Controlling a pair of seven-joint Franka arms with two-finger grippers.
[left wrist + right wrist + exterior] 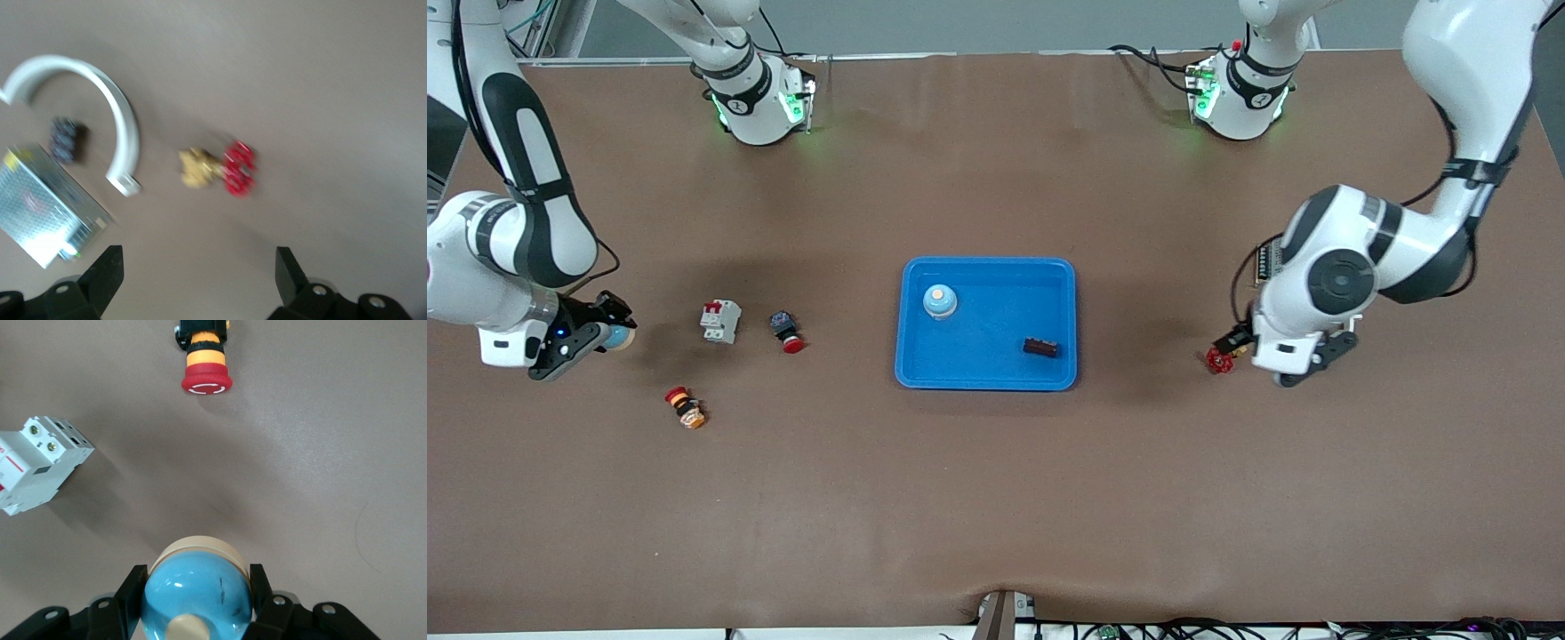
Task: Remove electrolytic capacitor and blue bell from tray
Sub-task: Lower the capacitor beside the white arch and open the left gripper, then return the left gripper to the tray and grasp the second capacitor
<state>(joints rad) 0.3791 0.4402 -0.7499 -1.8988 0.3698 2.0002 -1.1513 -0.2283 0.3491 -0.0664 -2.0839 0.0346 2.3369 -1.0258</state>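
Observation:
A blue tray [987, 369] sits mid-table. In it stand a light-blue bell [940, 301] and a dark capacitor [1040, 348]. My right gripper [609, 331] is over the table at the right arm's end, shut on a second blue bell with a cream base [620, 338]. In the right wrist view that bell [197, 587] fills the space between the fingers [130, 590] of the right gripper [197, 597]. My left gripper [1312, 363] is open and empty at the left arm's end, beside a red-and-brass valve [1218, 360]. In the left wrist view the valve [223, 168] lies ahead of the open left gripper [199, 261].
A white circuit breaker [720, 320], a black push button with a red cap [785, 331] and a red-and-yellow stop button [685, 407] lie between the right gripper and the tray. The breaker [37, 463] and stop button [205, 360] show in the right wrist view.

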